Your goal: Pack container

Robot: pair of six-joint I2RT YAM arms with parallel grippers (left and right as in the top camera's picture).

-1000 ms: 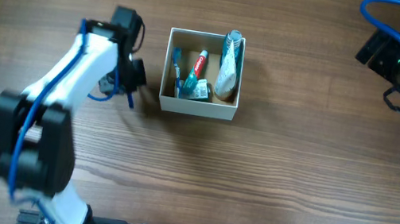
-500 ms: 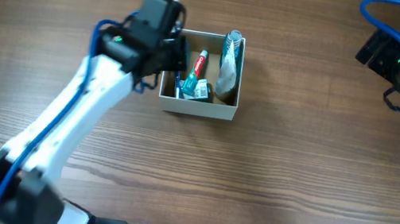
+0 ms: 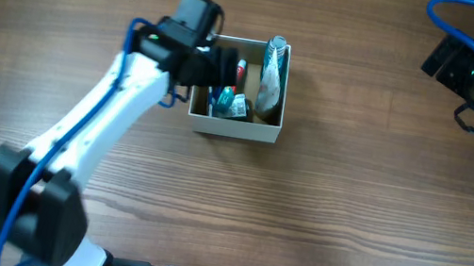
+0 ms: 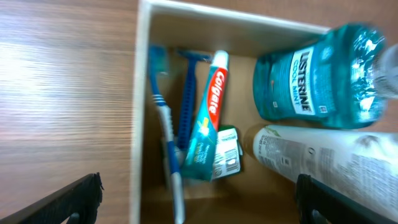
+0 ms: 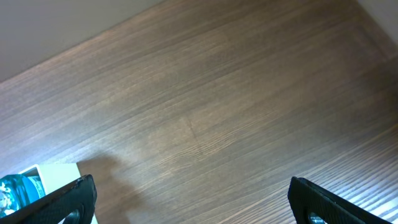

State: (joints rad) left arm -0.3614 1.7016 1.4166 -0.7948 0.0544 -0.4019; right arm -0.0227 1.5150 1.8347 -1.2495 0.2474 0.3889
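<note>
Overhead, the left gripper [image 3: 221, 66] hangs over the left half of the container [image 3: 233, 130], fingers spread wide and holding nothing. The box sits mid-table [image 3: 329, 214], holding a toothbrush [image 4: 163, 118], razor [image 4: 186, 93], toothpaste tube [image 4: 208, 118], soap packet [image 4: 227, 152], mouthwash bottle [image 4: 311, 81] and white bottle [image 4: 323, 162]. Far right, the right gripper [image 5: 196, 202] is likewise spread and empty, well apart from the container.

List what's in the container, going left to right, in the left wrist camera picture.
Inside the container: blue toothbrush → blue razor → Colgate toothpaste → green soap packet → Listerine bottle.
</note>
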